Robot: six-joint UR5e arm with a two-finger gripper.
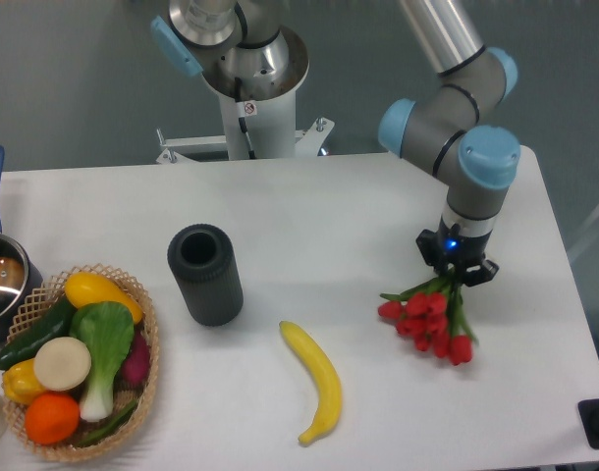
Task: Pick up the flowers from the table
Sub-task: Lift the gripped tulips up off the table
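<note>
Gripper point(458, 278) points straight down, seemingly clamping flowers point(430, 322) stems.

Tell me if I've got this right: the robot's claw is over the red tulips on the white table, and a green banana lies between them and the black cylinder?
Nearly. The banana is yellow, not green, as the fixed camera view shows. The rest holds: the gripper is down over the stem end of the red tulips on the white table, and the banana lies between them and the black cylinder.

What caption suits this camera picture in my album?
The arm's tool at the stems of red flowers on a white table.
</note>
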